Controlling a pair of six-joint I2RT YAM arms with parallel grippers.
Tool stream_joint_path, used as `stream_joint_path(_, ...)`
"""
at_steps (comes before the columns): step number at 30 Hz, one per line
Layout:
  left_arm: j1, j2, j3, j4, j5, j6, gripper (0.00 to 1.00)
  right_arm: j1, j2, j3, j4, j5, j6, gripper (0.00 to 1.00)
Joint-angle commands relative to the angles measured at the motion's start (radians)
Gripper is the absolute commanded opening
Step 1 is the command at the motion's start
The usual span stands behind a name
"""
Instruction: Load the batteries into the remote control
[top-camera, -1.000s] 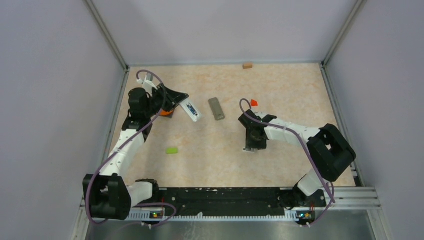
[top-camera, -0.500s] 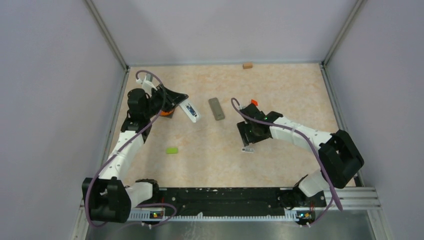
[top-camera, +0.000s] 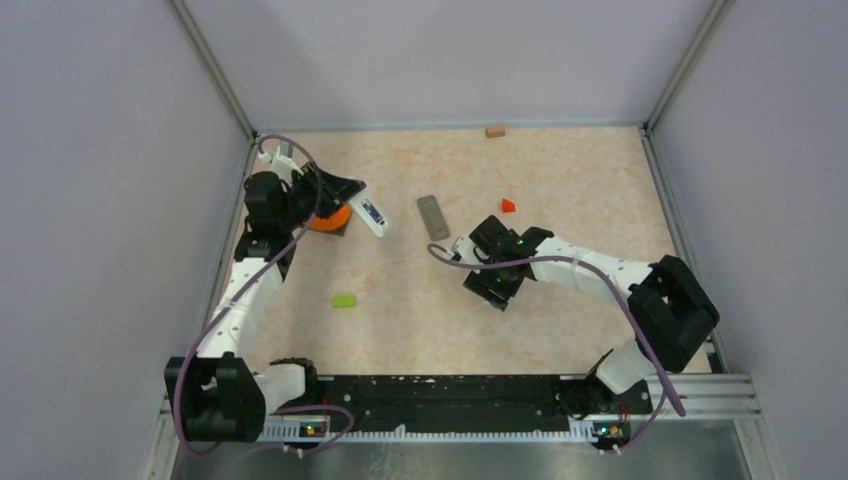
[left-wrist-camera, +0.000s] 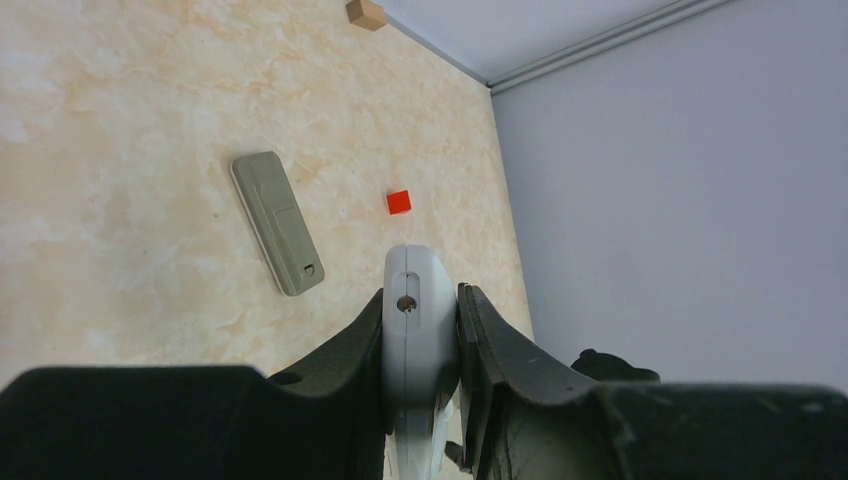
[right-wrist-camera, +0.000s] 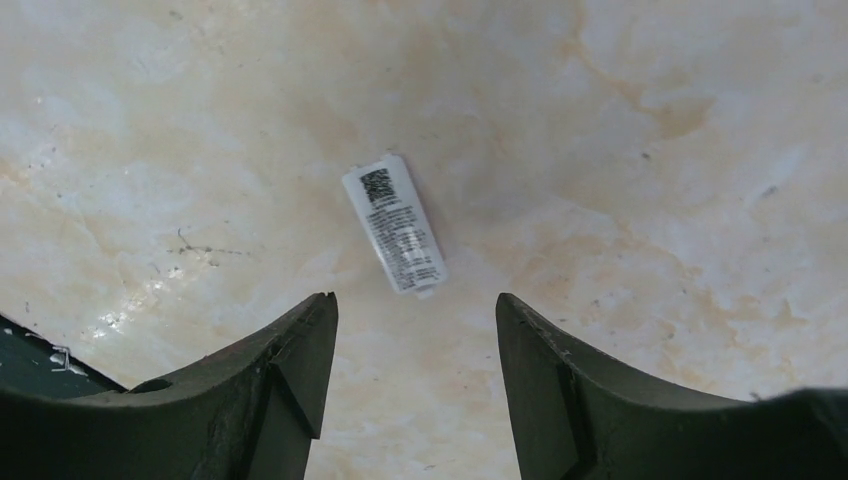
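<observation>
White labelled flat plastic piece (right-wrist-camera: 393, 225) lies on the beige marbled table (right-wrist-camera: 650, 120), just ahead of the right gripper (right-wrist-camera: 415, 300), whose fingers stand wide and touch nothing. Farther off, the left gripper (left-wrist-camera: 421, 298) clamps the white plastic remote control (left-wrist-camera: 420, 350) between its fingers.

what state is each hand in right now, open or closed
Left hand: closed on the white remote.
Right hand: open, holding nothing, over a small white labelled piece.
</observation>
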Motion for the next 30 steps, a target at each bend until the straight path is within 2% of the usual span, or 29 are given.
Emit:
stream_joint_path(1, 0.024, 0.016, 0.047, 0.077, 0.013, -0.014, 0.0, 0.039, 0.074, 0.013, -0.027, -0.069, -0.109, 0.6)
stream_joint_path(10, 0.047, 0.046, 0.064, 0.088, 0.021, -0.021, 0.0, 0.031, 0.12, 0.007, 0.009, -0.005, -0.15, 0.57)
stream_joint_path(19, 0.061, 0.077, 0.082, 0.1, 0.033, -0.028, 0.0, -0.021, 0.142, 0.012, -0.013, -0.13, -0.16, 0.52)
stream_joint_path(25, 0.063, 0.09, 0.082, 0.12, 0.046, -0.041, 0.0, -0.021, 0.154, 0.001, 0.004, -0.131, -0.162, 0.43)
stream_joint_path(30, 0.063, 0.087, 0.08, 0.121, 0.05, -0.041, 0.0, -0.021, 0.135, -0.023, 0.027, -0.102, -0.162, 0.32)
